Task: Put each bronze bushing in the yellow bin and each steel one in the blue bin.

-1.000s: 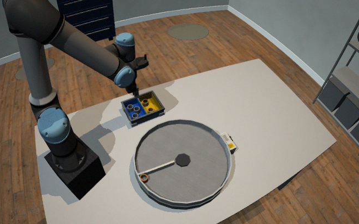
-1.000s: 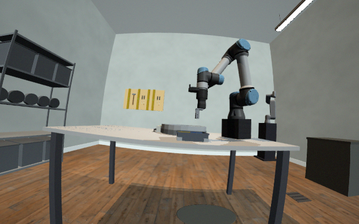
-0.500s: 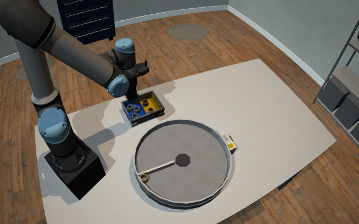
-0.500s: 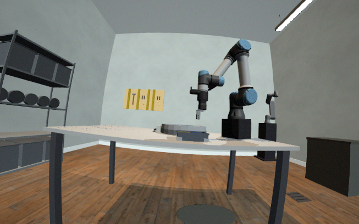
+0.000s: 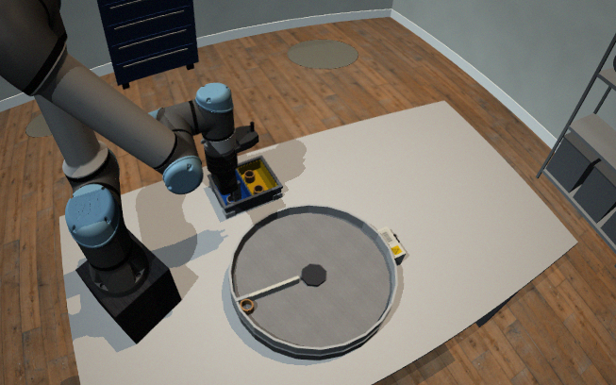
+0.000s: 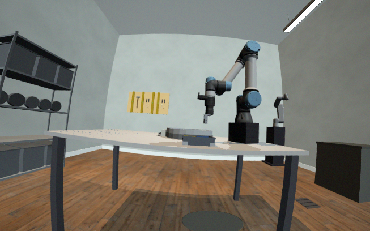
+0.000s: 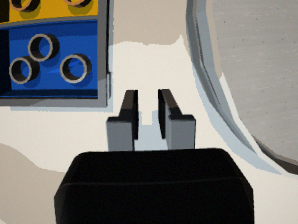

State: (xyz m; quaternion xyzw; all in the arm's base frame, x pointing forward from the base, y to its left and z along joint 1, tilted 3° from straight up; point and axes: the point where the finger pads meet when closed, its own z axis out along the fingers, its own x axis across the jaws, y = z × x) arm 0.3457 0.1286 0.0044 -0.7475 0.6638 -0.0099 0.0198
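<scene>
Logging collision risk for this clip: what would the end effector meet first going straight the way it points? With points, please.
Probably the pale table top (image 5: 420, 167) (image 6: 94, 137) (image 7: 150, 65), between bin tray (image 5: 254, 204) (image 6: 198, 140) (image 7: 102, 60) and turntable (image 5: 348, 248) (image 6: 188, 133) (image 7: 260, 60); depth makes clearance past the tray uncertain.

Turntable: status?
Gripper empty, fingers parted, above table. One bronze bushing left on turntable, against the pale bar at the rim. Bar may hinder the grasp.

In the top view, the blue bin (image 5: 242, 190) (image 7: 55, 85) is being partly covered by the dark wrist housing (image 5: 222, 167). In the wrist view, the yellow bin (image 5: 268, 180) (image 7: 50, 15) is being cut off by the upper edge, along with its two bushings. In the exterior view, the bins' contents are being hidden by the box's outer wall (image 6: 198, 140).
</scene>
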